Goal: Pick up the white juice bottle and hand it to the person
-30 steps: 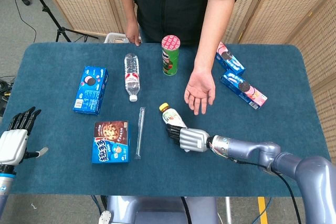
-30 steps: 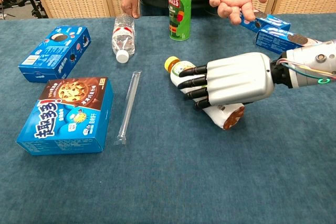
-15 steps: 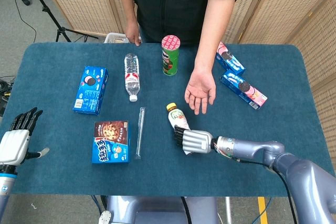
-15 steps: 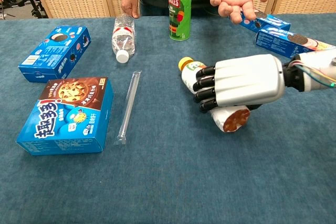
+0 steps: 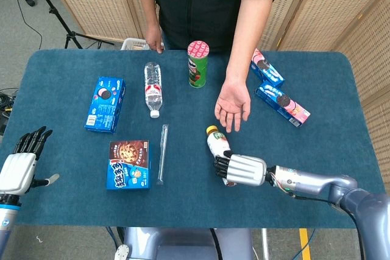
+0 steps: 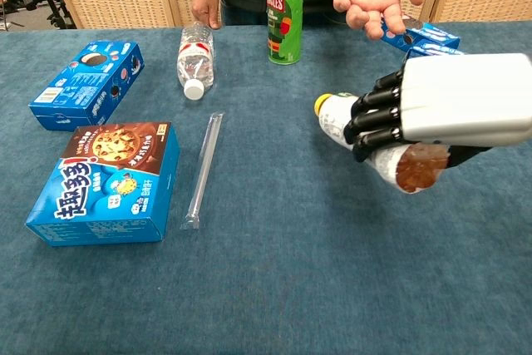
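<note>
White bottle (image 5: 217, 145): your right hand (image 5: 241, 169) grips it, cap pointing away.
Palm (image 5: 232, 106): open, waiting just beyond the cap.
Left hand (image 5: 19, 165): idle, fingers spread, well apart.

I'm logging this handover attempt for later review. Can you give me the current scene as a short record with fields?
held item: white juice bottle, yellow cap, gripped by the right hand and lifted off the table
left hand: holds nothing, fingers apart, at the table's near left edge
receiver: person's hand held out palm up, just beyond the bottle
standing: Pringles can
lying flat: water bottle, Oreo box, cookie box, wrapped straw
</note>
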